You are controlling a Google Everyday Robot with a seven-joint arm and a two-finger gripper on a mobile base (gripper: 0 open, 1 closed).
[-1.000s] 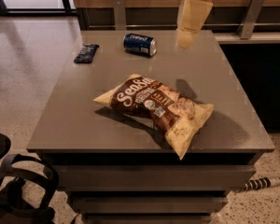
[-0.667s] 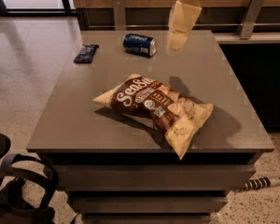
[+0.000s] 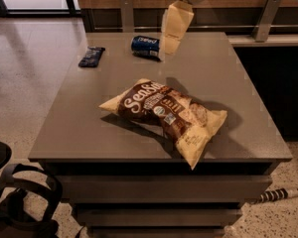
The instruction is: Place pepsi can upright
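Note:
The pepsi can (image 3: 146, 44) is dark blue with white lettering and lies on its side near the far edge of the grey table (image 3: 223, 83). My gripper (image 3: 172, 41) hangs from above, its pale yellow fingers (image 3: 176, 21) pointing down. Its tips are just to the right of the can in my view, but well above the table surface. I cannot see any contact between them.
A large brown and cream chip bag (image 3: 169, 114) lies in the middle of the table, reaching the front edge. A flat dark wrapped snack bar (image 3: 91, 56) lies at the far left edge. A wooden wall with metal brackets (image 3: 265, 16) runs behind the table.
My gripper has moved left and down, from the far right of the can to just beside it in my view. The can, chip bag and snack bar have not moved.

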